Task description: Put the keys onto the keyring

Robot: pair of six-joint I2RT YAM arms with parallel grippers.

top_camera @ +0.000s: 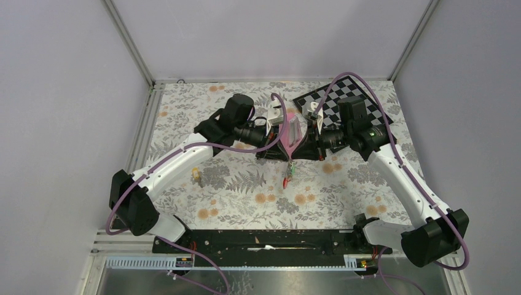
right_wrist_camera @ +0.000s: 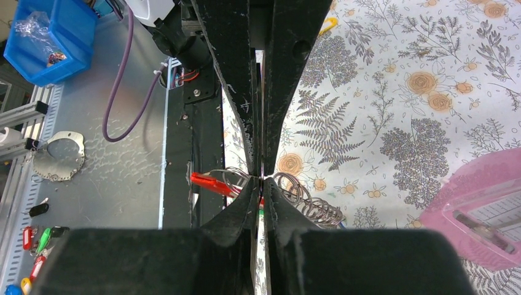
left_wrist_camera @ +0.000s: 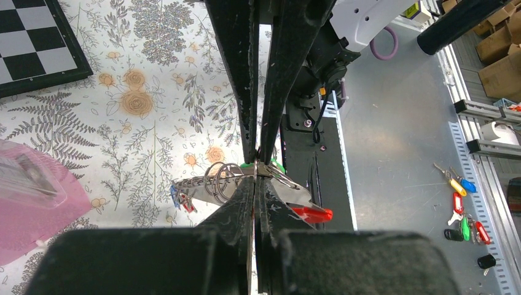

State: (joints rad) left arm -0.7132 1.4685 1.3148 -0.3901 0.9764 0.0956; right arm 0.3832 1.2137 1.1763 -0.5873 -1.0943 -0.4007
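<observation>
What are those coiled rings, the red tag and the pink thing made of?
The rings look like bare steel wire: thin, silvery, glinting. The red tag seems glossy plastic. The pink thing looks like translucent plastic; a shape shows through.

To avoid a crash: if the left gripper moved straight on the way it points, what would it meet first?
The right gripper, tip first. It faces the left gripper tip to tip, nearly touching, and both pinch the same rings. How much gap is left between them is unclear.
</observation>
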